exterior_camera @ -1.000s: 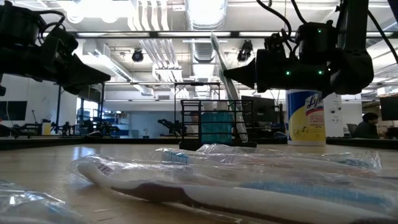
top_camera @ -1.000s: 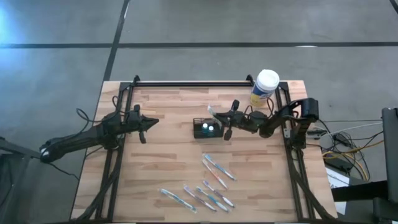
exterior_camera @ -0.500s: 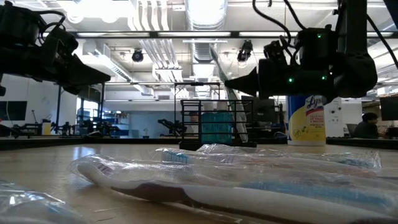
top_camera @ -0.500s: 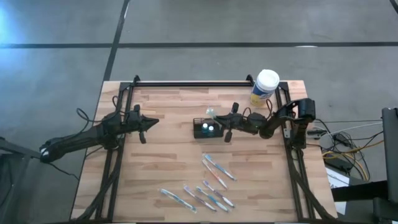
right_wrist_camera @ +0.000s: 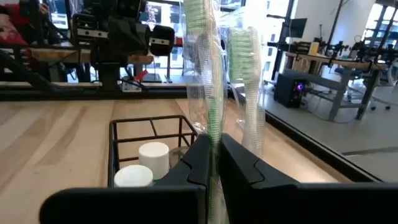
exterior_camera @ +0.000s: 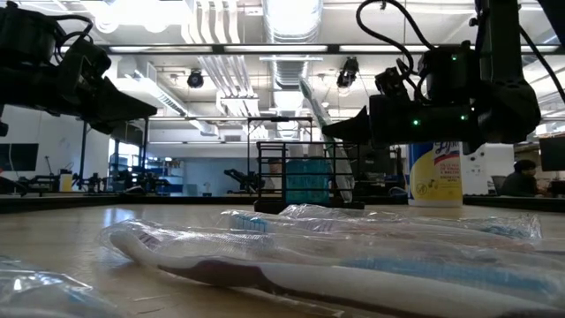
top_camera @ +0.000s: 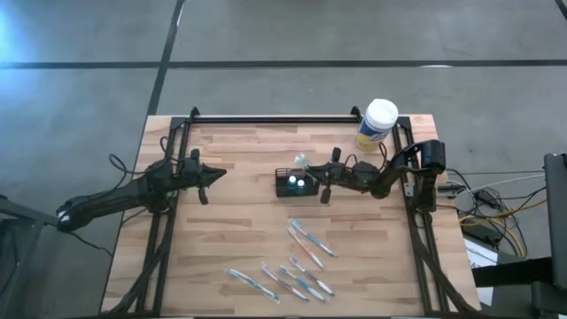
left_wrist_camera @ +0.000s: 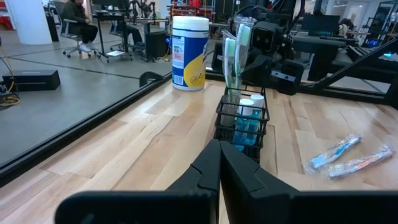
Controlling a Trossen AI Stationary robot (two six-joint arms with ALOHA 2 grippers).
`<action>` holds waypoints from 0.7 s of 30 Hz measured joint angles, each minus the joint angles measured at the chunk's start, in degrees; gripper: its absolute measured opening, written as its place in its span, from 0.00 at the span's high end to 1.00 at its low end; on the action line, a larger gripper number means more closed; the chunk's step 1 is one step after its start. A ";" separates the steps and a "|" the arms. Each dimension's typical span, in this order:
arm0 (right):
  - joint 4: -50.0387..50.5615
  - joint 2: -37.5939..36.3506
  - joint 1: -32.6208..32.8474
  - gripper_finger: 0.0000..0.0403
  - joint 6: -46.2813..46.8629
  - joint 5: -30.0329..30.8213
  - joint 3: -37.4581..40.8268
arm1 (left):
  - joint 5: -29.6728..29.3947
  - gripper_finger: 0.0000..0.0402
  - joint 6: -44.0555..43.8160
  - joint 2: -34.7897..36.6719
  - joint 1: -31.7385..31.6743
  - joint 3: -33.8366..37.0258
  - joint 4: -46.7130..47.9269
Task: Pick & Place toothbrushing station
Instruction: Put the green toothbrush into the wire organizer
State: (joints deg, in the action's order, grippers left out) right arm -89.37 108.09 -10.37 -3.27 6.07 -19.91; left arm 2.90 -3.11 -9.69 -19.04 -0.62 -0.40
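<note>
The toothbrushing station, a small black wire caddy [top_camera: 282, 175] [exterior_camera: 267, 177] [left_wrist_camera: 221, 118] [right_wrist_camera: 114, 144], stands at the table's middle. My right gripper [top_camera: 324, 184] [right_wrist_camera: 214, 155], just right of the caddy, is shut on a green-bristled toothbrush in a clear wrapper [right_wrist_camera: 205, 74] [exterior_camera: 316, 110]. A second wrapped green toothbrush [right_wrist_camera: 247, 87] stands upright beside it. In the left wrist view both brushes [left_wrist_camera: 236, 59] rise from the caddy's far end. My left gripper [top_camera: 205, 182] [left_wrist_camera: 219, 163] waits shut at the table's left, touching nothing. My right gripper pinches the wrapped toothbrush's handle [right_wrist_camera: 211, 134] between its two fingers. The fingers lie level, come from the table's right and cross the brush. The brush stands nearly upright, head up and leaning a little. In the low view its lower end [exterior_camera: 342, 190] reaches down inside the caddy.
Two white-capped blue tubes [top_camera: 296, 183] [right_wrist_camera: 144, 163] stand in the caddy. A white-lidded wipes canister [top_camera: 377, 122] stands at the far right corner. Several wrapped toothbrushes [top_camera: 299, 259] lie near the front edge. A person sits in the room beyond [left_wrist_camera: 78, 22].
My right gripper has sunk toward the table, staying shut on the wrapped toothbrush. The brush has gone down with it, so its head stands lower above the caddy than a second ago.
</note>
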 joint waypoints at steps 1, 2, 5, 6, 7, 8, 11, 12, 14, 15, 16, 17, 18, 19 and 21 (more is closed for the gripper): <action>0.02 0.00 0.00 0.96 0.48 0.00 0.01 | 0.00 0.98 0.00 0.00 0.00 -0.01 0.01; 0.04 0.00 0.00 0.95 1.15 0.00 -0.01 | 0.00 0.98 0.00 0.00 -0.01 -0.01 -0.01; 0.17 -0.03 -0.02 0.90 2.02 0.17 -0.15 | 0.00 0.98 -0.02 0.00 0.01 0.01 -0.01; 0.21 -0.04 -0.02 0.88 2.57 0.20 -0.14 | 0.00 0.98 -0.02 0.00 -0.01 0.00 -0.01; 0.23 -0.05 -0.02 0.85 3.20 0.20 -0.14 | 0.00 0.98 -0.02 0.00 0.00 -0.01 -0.01; 0.31 -0.11 -0.02 0.82 3.64 0.22 -0.14 | 0.00 0.98 -0.02 0.00 -0.01 -0.01 -0.01; 0.64 -0.49 -0.02 0.74 4.65 0.18 -0.12 | 0.00 0.98 -0.04 0.00 0.01 -0.01 -0.01; 0.74 -0.72 0.00 0.71 4.67 0.17 -0.12 | 0.00 0.98 -0.04 0.00 -0.01 -0.01 -0.01; 0.87 -1.70 0.00 0.67 4.70 0.17 -0.08 | 0.00 0.98 -0.05 0.00 0.00 0.00 -0.01; 0.61 -2.26 0.01 0.65 4.79 0.16 -0.08 | 0.00 0.98 -0.07 0.00 0.00 -0.01 -0.01; 0.55 -2.90 0.01 0.63 4.81 0.16 -0.04 | 0.00 0.98 -0.07 0.00 -0.01 0.00 -0.01; 0.63 -3.58 0.02 0.61 4.81 0.17 0.13 | 0.00 0.98 -0.07 0.00 0.01 -0.01 -0.01; 0.75 -4.12 0.10 0.60 4.81 0.15 0.24 | 0.00 0.98 -0.09 0.00 0.01 -0.01 -0.01; 0.77 -4.73 0.22 0.59 4.74 0.17 0.33 | 0.00 0.98 -0.07 0.00 -0.01 0.02 -0.01; 1.04 -5.98 0.62 0.57 4.64 0.15 0.67 | 0.00 0.98 -0.09 0.00 -0.01 -0.01 -0.01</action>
State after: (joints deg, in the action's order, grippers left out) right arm -88.34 102.11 -9.75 1.36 6.22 -19.25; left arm 2.90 -3.20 -9.69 -19.05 -0.62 -0.40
